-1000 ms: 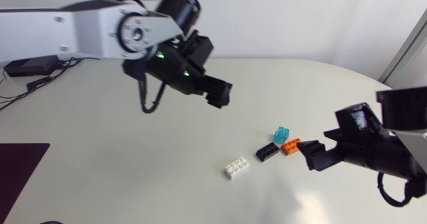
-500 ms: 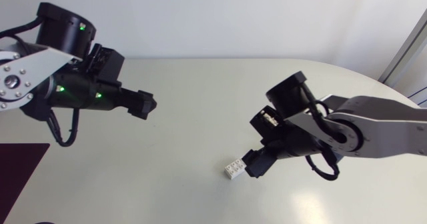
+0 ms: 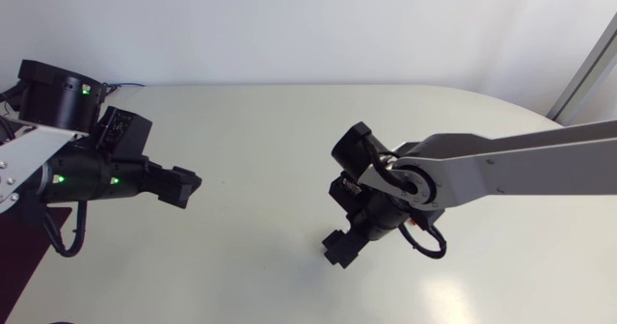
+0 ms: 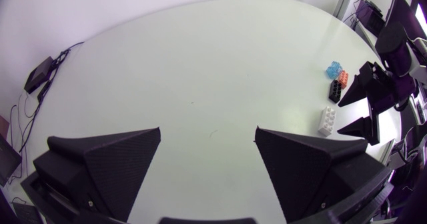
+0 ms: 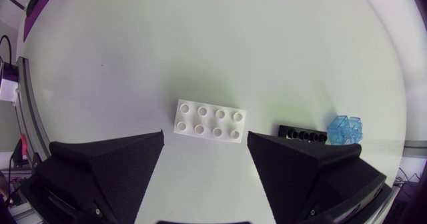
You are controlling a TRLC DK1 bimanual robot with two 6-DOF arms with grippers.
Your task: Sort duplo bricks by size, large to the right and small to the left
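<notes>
My right gripper point(image 3: 339, 250) hangs low over the brick cluster and hides it in the head view. In the right wrist view its jaws point(image 5: 205, 141) stand open, with the white 2x4 brick point(image 5: 209, 120) lying just ahead of the fingertips, untouched. Beyond it lie a black brick point(image 5: 302, 135) and a clear blue brick point(image 5: 345, 129). My left gripper point(image 3: 183, 186) is open and empty, far off to the left. The left wrist view shows the white brick point(image 4: 327, 121), the black brick point(image 4: 334, 91), an orange brick point(image 4: 343, 77), the blue brick point(image 4: 333, 69) and my right gripper point(image 4: 348, 109) beside them.
The pale table point(image 3: 260, 150) stretches bare between the two arms. A small black box with cables point(image 4: 41, 74) sits at the far edge on my left arm's side.
My left arm has drawn back to the left. My right arm has swung in from the right and come down over the bricks, fingers at the white one, jaws slightly narrower.
</notes>
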